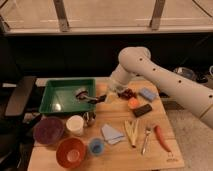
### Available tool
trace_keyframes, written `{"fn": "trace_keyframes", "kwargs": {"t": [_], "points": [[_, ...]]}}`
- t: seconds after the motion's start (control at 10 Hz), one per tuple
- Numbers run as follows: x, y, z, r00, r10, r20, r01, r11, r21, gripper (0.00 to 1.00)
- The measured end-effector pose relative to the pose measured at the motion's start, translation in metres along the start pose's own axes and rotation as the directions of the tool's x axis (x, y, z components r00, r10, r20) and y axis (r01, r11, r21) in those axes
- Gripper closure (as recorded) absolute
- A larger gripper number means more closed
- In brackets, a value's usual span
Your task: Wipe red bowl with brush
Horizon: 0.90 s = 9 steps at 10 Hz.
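Note:
The red bowl (70, 152) stands upright at the front left of the wooden table, orange-red with a paler inside. The brush (87, 95) has its greyish head over the right part of the green tray (60, 97), and its black handle runs right into my gripper (103, 98). The gripper hangs at the tray's right edge, below the white arm (150, 70), and is shut on the handle. It is well behind and to the right of the red bowl.
A dark purple bowl (48, 131), white cup (75, 125) and small blue cup (96, 146) surround the red bowl. A metal cup (89, 118), blue cloth (112, 134), fork (146, 138), orange ball (132, 103) and sponges lie to the right. A black chair (17, 97) stands left.

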Motion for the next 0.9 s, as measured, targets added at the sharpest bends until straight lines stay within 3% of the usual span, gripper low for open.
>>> {"fn": "trace_keyframes", "kwargs": {"t": [0.3,0.4,0.6,0.9], "points": [[-0.027,0.037,-0.015,0.985,-0.172,-0.013,0.172,0.985,-0.026,1.0],[-0.034,0.056,-0.013,0.97,-0.241,-0.02,0.24,0.97,-0.046,1.0],[-0.039,0.084,-0.005,0.946,-0.322,-0.035,0.318,0.944,-0.088,1.0],[-0.038,0.126,0.018,0.926,-0.376,-0.031,0.367,0.916,-0.16,1.0]]}}
